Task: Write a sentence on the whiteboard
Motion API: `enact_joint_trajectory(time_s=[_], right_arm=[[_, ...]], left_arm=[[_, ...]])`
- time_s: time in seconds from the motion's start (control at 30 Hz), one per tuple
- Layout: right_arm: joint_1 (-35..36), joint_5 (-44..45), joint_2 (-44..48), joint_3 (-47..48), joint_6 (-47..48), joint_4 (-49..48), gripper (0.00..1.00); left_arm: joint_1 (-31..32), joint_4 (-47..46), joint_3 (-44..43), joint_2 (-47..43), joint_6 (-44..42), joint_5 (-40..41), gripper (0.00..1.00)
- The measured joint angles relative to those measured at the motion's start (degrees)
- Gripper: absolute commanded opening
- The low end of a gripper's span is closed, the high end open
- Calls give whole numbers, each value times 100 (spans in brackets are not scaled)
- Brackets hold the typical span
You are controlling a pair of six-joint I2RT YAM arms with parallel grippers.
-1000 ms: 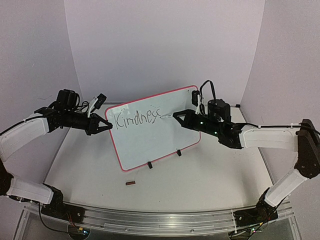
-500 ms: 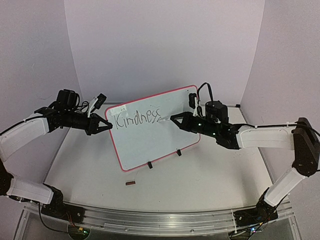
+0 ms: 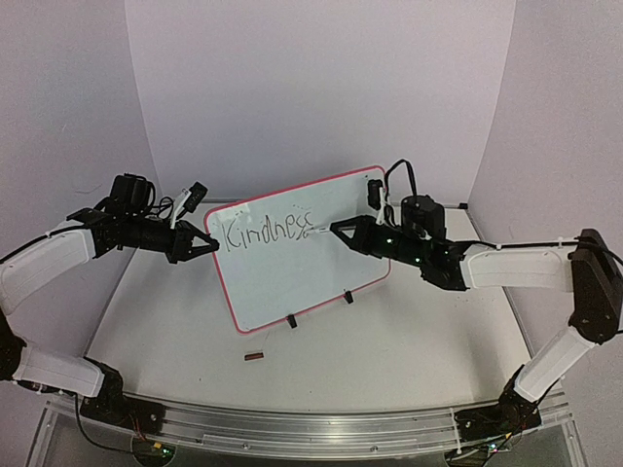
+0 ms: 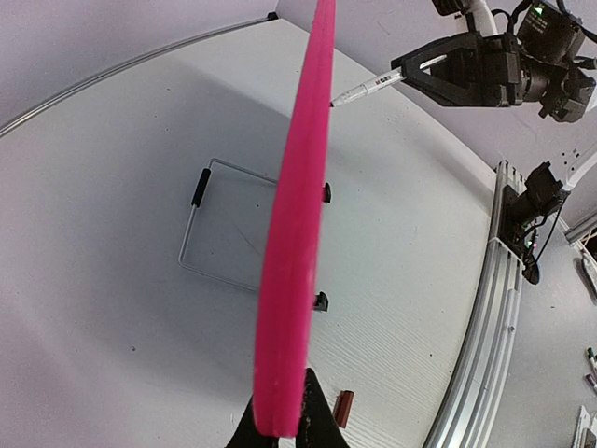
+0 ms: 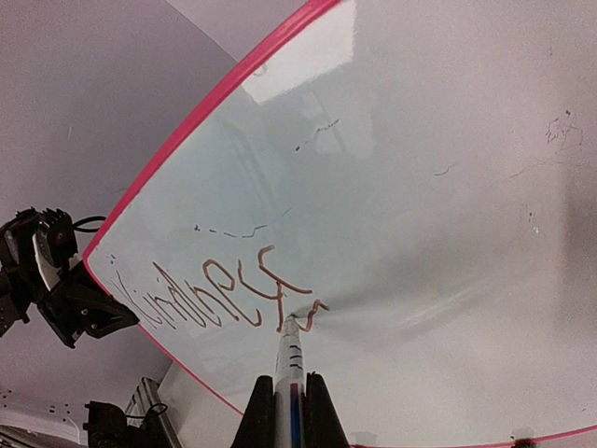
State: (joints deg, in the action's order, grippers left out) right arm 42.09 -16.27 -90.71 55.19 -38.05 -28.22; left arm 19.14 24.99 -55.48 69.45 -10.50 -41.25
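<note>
**Board on edge, pen tip at end of the word**

Top view: whiteboard [image 3: 292,277] stands mid-frame on its long lower edge on two black clip feet [image 3: 291,321]. Its long axis runs from lower left up to upper right, white face twd the bottom of the frame. The sentence [image 3: 265,232] runs along the upper part, left to right w/ the board's long axis. Only "Kindness" is legible; a small stroke follows it, unclear.

Marker [image 3: 321,231] lies approx. horizontal, tip pointing frame-left and touching the board just right of the last letter.

Left arm reaches in from frame left, forearm about level. Left gripper [image 3: 209,245] is clamped on the board's left red rim. Right arm stretches in from the right, elbow raised. Right gripper [image 3: 336,229] is closed round the marker.

Left wrist view shows the board edge-on only, fingers cut off at frame bottom. Right wrist view cuts off the marker's rear at frame bottom.
</note>
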Motion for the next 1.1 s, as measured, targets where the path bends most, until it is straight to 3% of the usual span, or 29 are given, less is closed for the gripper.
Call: enact_joint_trajectory(time_s=[0.33,1.1], right_arm=[[0,384,678,-58,155,0,0],[-4,428,344,-58,204,215,0]], left_arm=[[7,0,0,0,-4,0,0],[9,0,0,2,-4,0,0]])
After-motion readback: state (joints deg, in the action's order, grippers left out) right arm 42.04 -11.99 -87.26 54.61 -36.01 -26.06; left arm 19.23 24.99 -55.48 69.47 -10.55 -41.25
